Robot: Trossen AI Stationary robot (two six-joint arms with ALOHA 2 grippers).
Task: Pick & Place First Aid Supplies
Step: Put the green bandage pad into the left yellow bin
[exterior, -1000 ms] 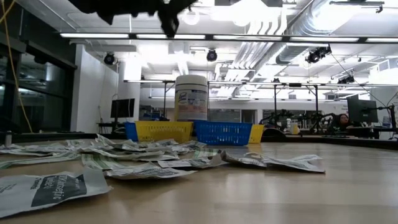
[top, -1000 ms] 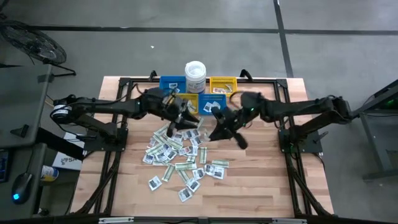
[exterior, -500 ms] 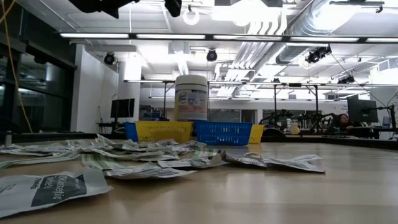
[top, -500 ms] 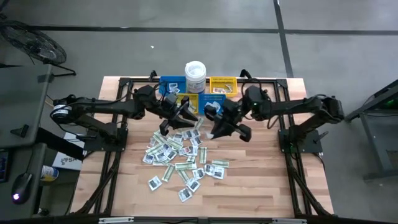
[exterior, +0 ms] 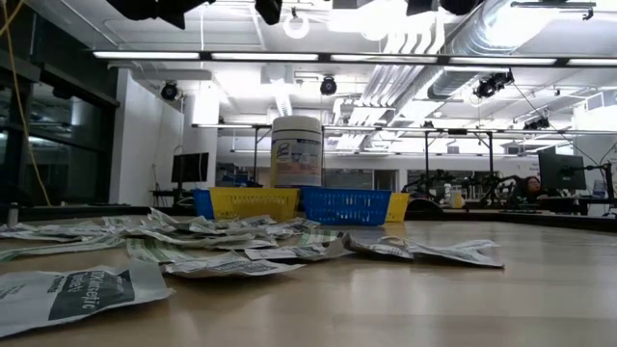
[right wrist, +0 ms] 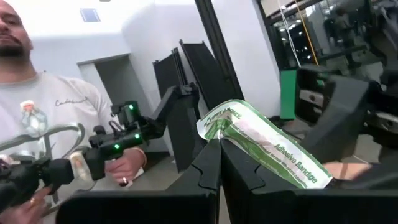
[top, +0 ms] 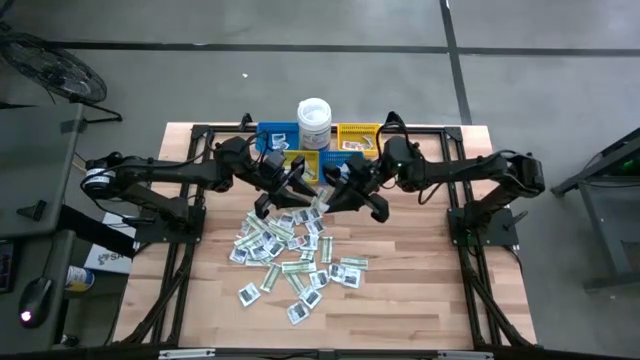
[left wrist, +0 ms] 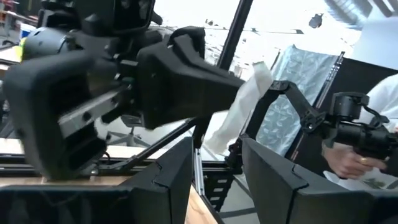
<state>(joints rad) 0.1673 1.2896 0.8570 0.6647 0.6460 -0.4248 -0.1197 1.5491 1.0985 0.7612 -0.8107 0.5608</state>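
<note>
Your right gripper [right wrist: 219, 163] is clenched on a green-and-white strip [right wrist: 264, 146], printed "Adhesive Bandage", which sticks out past the fingertips with its far end free in the air. In the high view that right gripper [top: 335, 190] is raised just in front of the blue bin [top: 340, 161], at the back edge of the pile of packets [top: 292, 250], with the arm reaching in low from the right side and bent at the elbow near the frame post. Your left gripper [top: 300, 192] sits just beside it, in front of the nearer yellow bin, so the two wrists are close together with little room between them. From the left wrist view its fingers [left wrist: 171, 177] stand apart with a clear gap, holding nothing, and the right arm's dark body fills most of what lies ahead, with the strip [left wrist: 242, 109] showing pale at its fingertips. The left arm stretches in from the left side, nearly straight. Behind the blue bin stand the white tub [top: 314, 118] and the other yellow bin [top: 358, 134], tight against the table's [top: 420, 300] back edge. The pile spreads from just in front of the blue bin toward the table's middle; the wood to the right of it and along the front edge is bare. In the low view both grippers are up at the top edge, well above the packets [exterior: 241, 253]. A person holding a dark controller [right wrist: 106, 152] shows beyond the table.
</note>
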